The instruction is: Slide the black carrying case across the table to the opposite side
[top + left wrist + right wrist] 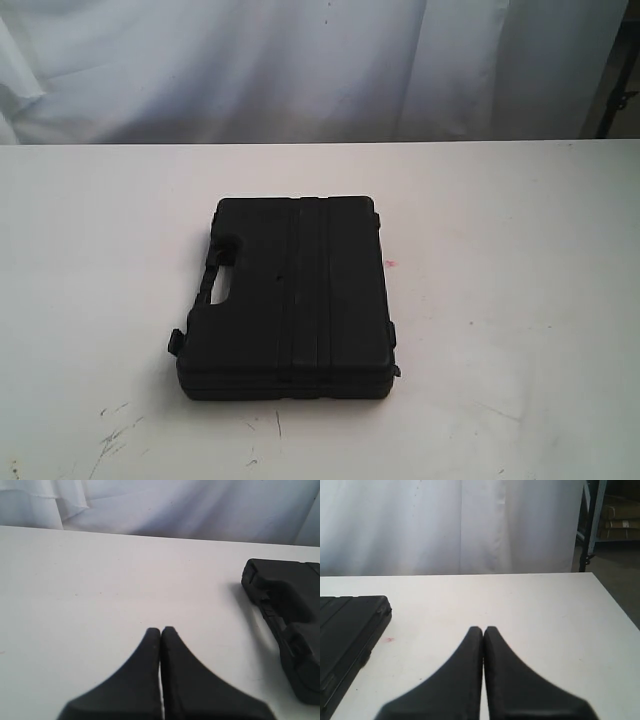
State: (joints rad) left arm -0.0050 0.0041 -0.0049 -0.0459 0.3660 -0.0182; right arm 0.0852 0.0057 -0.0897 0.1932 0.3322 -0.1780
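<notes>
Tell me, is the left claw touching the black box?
Apart. The left wrist view shows a stretch of bare white table between the closed left gripper and the case.

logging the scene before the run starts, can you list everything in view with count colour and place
case: one, matte black, lying flat near the middle of the table, handle cut-out toward the left of the exterior view
table: one, white, under everything
red spot: one, red, on the table just right of the case
scratch marks: a few, dark, near front left of the table
curtain: one, white, behind the table's far edge
metal frame: one, dark, off the table past the curtain's edge
cardboard boxes: count unclear, brown, behind that frame
left gripper: one, black, shut, above bare table, apart from the case
right gripper: one, black, shut, above bare table, apart from the case
</notes>
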